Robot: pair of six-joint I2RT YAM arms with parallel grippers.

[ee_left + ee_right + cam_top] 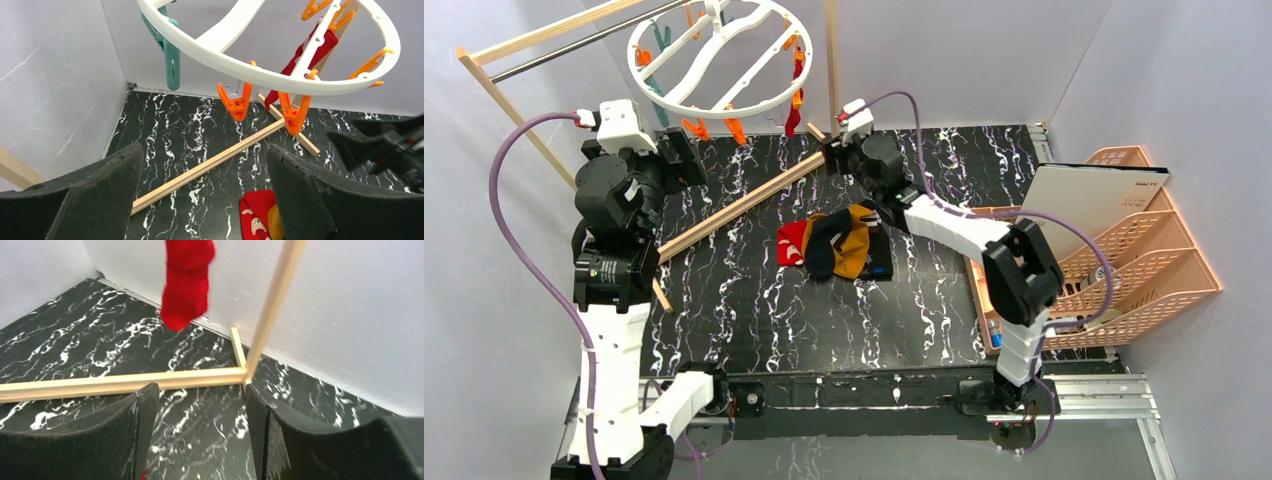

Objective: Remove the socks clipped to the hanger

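Observation:
The white ring hanger (686, 100) hangs at the back, fringed with orange and teal clips. One red sock (796, 98) still dangles from a clip on its right side; it also shows in the left wrist view (322, 47) and the right wrist view (187, 280). A pile of red, black and mustard socks (836, 245) lies on the table's middle. My left gripper (684, 155) stands open below the ring's left part, nothing between its fingers (300, 195). My right gripper (832, 152) is open and empty, well above the table, just below and right of the hanging sock.
A wooden rack frame has a base bar (744, 205) lying across the table, an upright post (275, 300) close to the right gripper, and a metal rod (574, 45) up top. An orange basket (1149, 275) holding a white board (1089, 205) stands at right.

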